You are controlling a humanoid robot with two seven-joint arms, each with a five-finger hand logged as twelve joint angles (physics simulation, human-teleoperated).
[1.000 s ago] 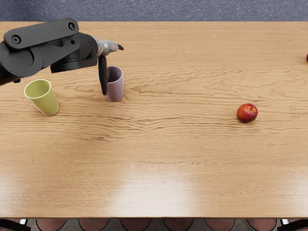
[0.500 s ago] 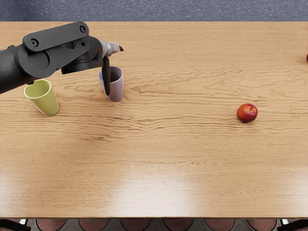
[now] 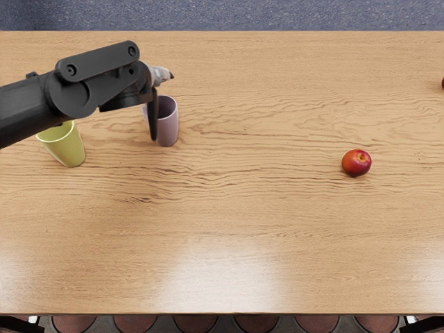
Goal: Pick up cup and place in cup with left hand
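Wooden tabletop (image 3: pixel 243 229) bears a red fruit (image 3: pixel 356 163), well apart from purple cup (image 3: pixel 168 130).

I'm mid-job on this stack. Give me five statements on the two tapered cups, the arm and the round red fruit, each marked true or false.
1. The tapered mauve cup stands upright. True.
2. The tapered yellow-green cup is already inside the mauve one. False: they stand apart on the table.
3. The black left arm hides part of the yellow-green cup's rim. True.
4. The left hand appears over the yellow-green cup. False: in this view it overlaps the mauve cup.
5. The round red fruit lies between the cups. False: it lies to the right of both.
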